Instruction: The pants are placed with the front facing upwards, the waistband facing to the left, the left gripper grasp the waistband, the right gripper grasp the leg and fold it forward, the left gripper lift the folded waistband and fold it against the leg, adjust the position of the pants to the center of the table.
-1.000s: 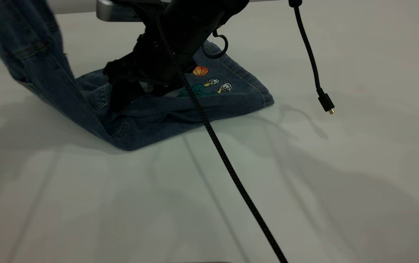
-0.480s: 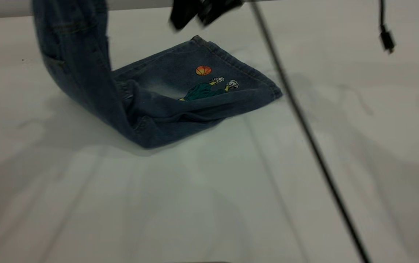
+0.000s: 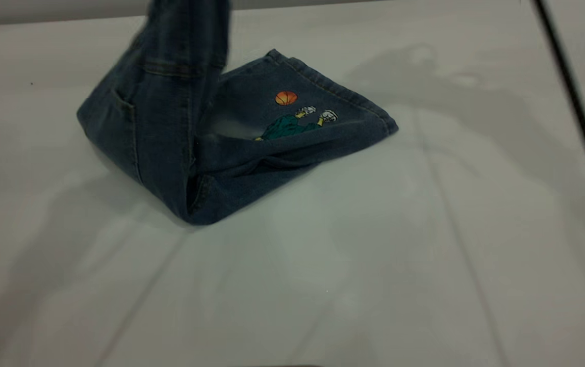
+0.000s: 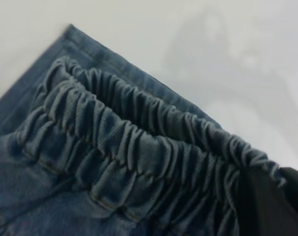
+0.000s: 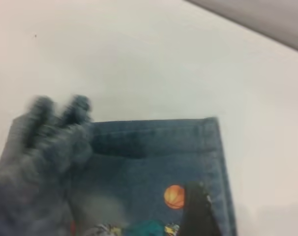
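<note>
Denim pants (image 3: 231,137) lie folded on the white table (image 3: 374,265), toward its far left part, with the leg end spread flat and showing an embroidered basketball (image 3: 286,97) above a small cartoon figure (image 3: 295,124). My left gripper (image 4: 274,206) is clamped on the elastic waistband (image 4: 134,142); in my wrist view only one dark finger shows at the edge, with the gathered cloth bunched against it. In the exterior view the waistband end rises steeply from the fold and runs out past the top edge, hanging over the flat leg part. A pocket seam (image 3: 131,127) shows on the raised panel. My right gripper (image 5: 200,209) hovers above the leg hem (image 5: 215,162), near the basketball; just one dark fingertip shows there, so whether its fingers are apart I cannot tell. A black cable (image 3: 575,102) crosses the table's right side.
</note>
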Controlling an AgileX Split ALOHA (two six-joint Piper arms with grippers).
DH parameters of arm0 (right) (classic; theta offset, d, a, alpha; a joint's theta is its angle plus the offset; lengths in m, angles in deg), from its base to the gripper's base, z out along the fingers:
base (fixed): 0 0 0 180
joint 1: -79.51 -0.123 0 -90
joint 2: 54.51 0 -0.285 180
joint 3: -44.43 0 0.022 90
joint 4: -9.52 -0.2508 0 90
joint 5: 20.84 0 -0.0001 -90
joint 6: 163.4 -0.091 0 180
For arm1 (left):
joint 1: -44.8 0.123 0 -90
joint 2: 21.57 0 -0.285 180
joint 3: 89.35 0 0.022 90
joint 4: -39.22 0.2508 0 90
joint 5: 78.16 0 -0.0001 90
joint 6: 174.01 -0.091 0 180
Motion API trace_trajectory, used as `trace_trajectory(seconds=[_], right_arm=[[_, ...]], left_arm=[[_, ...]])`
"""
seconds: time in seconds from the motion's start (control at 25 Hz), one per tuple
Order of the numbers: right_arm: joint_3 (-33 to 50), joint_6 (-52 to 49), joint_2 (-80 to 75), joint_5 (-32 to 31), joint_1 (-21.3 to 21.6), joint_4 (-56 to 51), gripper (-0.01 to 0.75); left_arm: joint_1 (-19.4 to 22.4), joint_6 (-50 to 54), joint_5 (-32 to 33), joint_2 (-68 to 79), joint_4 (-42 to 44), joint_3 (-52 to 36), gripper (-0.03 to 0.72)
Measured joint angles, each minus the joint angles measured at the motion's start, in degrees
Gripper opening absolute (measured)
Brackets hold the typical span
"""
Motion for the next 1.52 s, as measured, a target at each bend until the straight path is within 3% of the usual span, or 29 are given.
trace_trajectory(seconds=[0.32, 0.44, 0.52, 0.76, 0.84, 1.04, 1.2, 1.32, 1.52], right_arm=[[0.00, -0.93, 4.53, -2.93, 0.30, 2.06, 0.416], [0.00, -2.17, 4.97, -5.02, 0.30, 2.81, 0.416], [0.00, -2.78, 4.97, -7.69, 0.30, 3.15, 0.416], [0.00, -3.16, 5.57, -13.51, 0.30, 3.35, 0.416], [0.00, -3.16, 6.44, -13.57, 0.30, 3.74, 0.416], [0.00, -5.73, 9.47, -13.75, 0.30, 5.81, 0.416], [0.00, -7.73, 7.98, -16.58, -1.59, 6.14, 0.416], [0.00, -8.84, 5.12, -17.19, -5.18, 6.25, 0.416], [0.00, -12.95, -0.91, -11.83, -14.74, 7.48, 0.416]], left_arm=[[-3.38, 0.00, -0.71, 16.04, -0.28, 10.84, 0.059], [-3.38, -0.31, 0.53, 19.81, -0.28, 12.77, 0.105], [-3.38, -1.76, 1.21, 20.45, -0.22, 13.26, 0.181], [-3.38, -5.16, 4.13, 19.27, -0.02, 15.53, 0.521], [-3.38, -5.36, 5.33, 16.77, 1.52, 15.77, 0.585], [-3.38, -2.10, 9.13, 6.02, 16.40, 16.01, 0.605], [-3.38, 8.66, 11.70, -4.30, 32.65, 16.01, 0.582], [-3.38, 18.00, 12.50, -11.70, 44.73, 16.01, 0.579], [-3.38, 26.42, 15.73, -21.68, 55.13, 16.01, 0.578]])
